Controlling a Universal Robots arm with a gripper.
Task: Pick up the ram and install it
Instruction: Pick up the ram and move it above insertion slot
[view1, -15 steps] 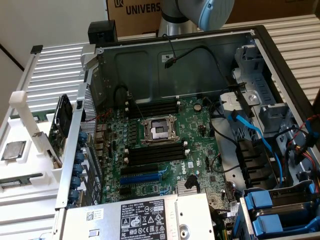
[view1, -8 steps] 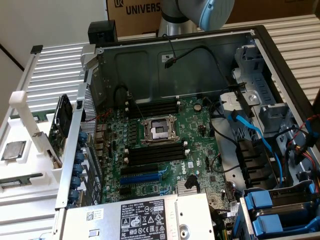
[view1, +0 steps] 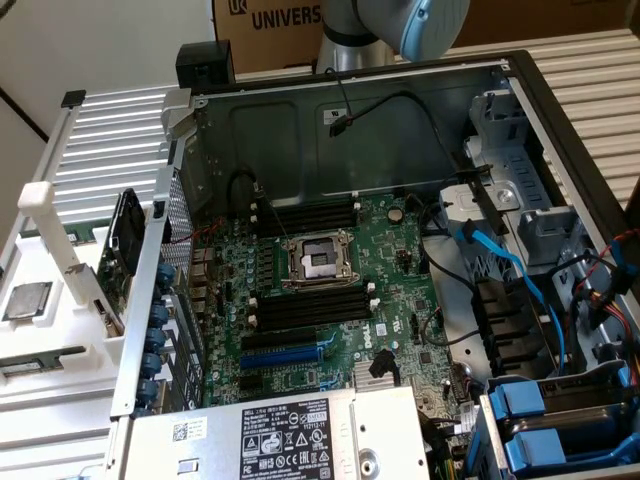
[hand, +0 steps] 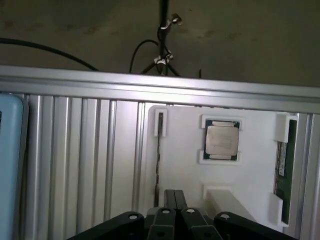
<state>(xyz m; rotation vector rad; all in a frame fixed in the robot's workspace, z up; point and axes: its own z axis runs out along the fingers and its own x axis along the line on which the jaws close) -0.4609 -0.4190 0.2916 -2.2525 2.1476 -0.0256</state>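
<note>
End effector (hand: 175, 196) pinched shut, empty, above the white tray (hand: 185, 167). Ram (hand: 282, 167) lies in its cradle at the tray's edge, beyond the processor (hand: 222, 142). Judgement: a good approach centres over the stick, fingers square across its long edges.

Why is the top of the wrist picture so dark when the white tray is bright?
Wrist view: light falls on the tray and rail, while the surface beyond lies in shadow. Exterior view: the case's back wall is dim, the motherboard evenly lit.
</note>
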